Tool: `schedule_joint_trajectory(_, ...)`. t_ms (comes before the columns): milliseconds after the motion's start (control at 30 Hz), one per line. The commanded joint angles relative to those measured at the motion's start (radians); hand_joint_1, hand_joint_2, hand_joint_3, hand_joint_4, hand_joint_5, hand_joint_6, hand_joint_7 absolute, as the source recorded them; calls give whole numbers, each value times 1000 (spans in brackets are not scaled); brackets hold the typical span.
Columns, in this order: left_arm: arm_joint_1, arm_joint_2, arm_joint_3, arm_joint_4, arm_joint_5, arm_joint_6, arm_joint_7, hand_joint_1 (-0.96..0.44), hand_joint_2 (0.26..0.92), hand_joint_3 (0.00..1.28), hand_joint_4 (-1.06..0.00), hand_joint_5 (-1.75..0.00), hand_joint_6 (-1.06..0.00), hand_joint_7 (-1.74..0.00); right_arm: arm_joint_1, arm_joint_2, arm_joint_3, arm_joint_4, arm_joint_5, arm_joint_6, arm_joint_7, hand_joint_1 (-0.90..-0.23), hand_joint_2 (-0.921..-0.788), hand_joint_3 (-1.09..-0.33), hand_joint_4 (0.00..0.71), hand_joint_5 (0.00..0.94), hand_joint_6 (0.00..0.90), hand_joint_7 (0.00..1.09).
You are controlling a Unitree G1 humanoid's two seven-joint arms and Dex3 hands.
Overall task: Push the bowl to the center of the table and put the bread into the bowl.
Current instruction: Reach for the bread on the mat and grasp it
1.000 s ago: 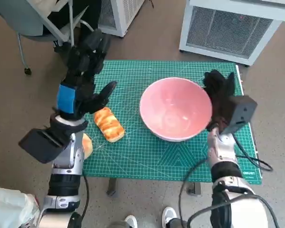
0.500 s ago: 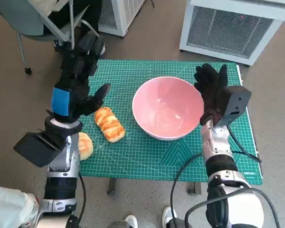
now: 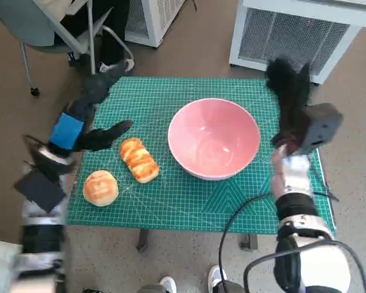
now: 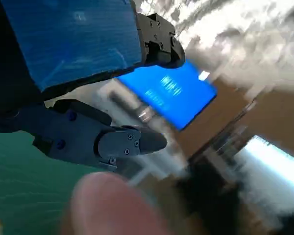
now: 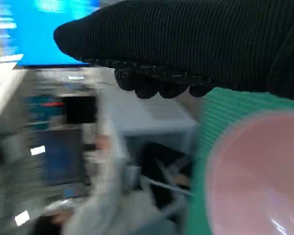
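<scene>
The pink bowl stands empty near the middle of the green mat. A striped bread loaf lies just left of it, and a round bun sits at the mat's front left corner. My left hand hovers blurred over the mat's left edge beside the loaf, fingers apart and holding nothing. My right hand is raised at the mat's far right, clear of the bowl, fingers stretched out and empty. In the right wrist view the glove hangs above the bowl's rim.
Two white grated units stand on the floor behind the table. A chair and a person's dark legs are at the back left. Brown floor surrounds the table.
The bowl slid a little left, then my right hand lifted off it, up and to the right. My left arm swung left, uncovering the round bun.
</scene>
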Motion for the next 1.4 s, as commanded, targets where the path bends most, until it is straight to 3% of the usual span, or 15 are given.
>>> schedule_joint_trajectory(33,-70,88,-57,74,45,-48,-99,-542,921,254,-378,-32,-287,-305,23,-28,22,-108,32,-136,139,-549,-921,-833,278,11,97,443)
schedule_joint_trajectory(167,-110,135,-106,122,62,-63,-189,-498,921,153,-401,-27,-327,-291,55,-35,42,-250,96,-194,250,-558,-921,-817,293,10,89,499)
schedule_joint_trajectory(333,-169,173,-165,192,94,-83,-275,-448,909,39,-422,-10,-412,-228,106,-46,68,-428,186,-177,359,-574,-921,-772,304,11,100,539)
schedule_joint_trajectory(567,-235,197,-245,274,179,-102,-330,-377,831,3,-434,-3,-501,-158,181,-68,89,-639,228,-116,395,-600,-921,-749,312,13,98,563)
schedule_joint_trajectory(867,-294,183,-344,368,346,-161,-255,-284,760,0,-457,-5,-559,-95,230,-68,93,-741,236,-74,382,-600,-921,-742,314,8,65,607)
schedule_joint_trajectory(1400,-416,94,-523,584,592,-130,-91,-229,761,3,-426,0,-566,-44,266,-82,82,-762,174,-75,323,-615,-921,-744,317,7,56,633)
